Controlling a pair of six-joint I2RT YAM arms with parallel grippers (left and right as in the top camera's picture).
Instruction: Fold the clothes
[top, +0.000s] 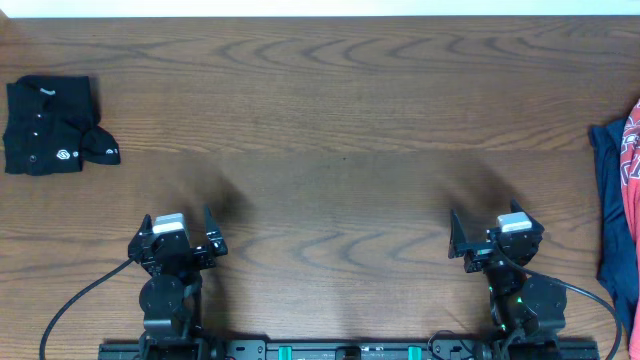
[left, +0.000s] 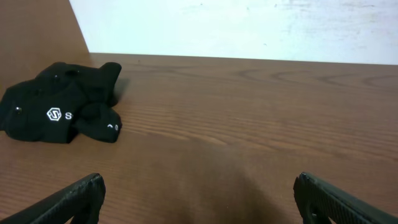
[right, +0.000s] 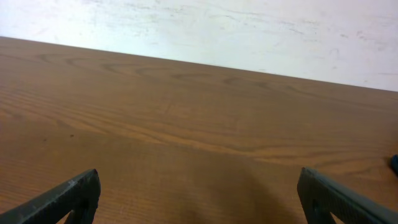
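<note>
The left pincer (top: 180, 232), low in the frame and left of centre, stands spread wide with nothing between its jaws. The right pincer (top: 495, 240), low right, is equally wide and empty. Both are held well above the brown wood-grain counter (top: 330, 110). Further out, the black buttoned fabric shirt (top: 50, 125) lies as a compact bundle at the upper left, well apart from the left pincer. At the right edge a dark blue fabric garment (top: 610, 215) lies heaped against a coral-red T-shirt (top: 633, 160), both cut off by the frame. These two touch, so a pinch there may well catch both and drag them together. How much counter lies beyond them cannot be told, so a sideways nudge might push them off
</note>
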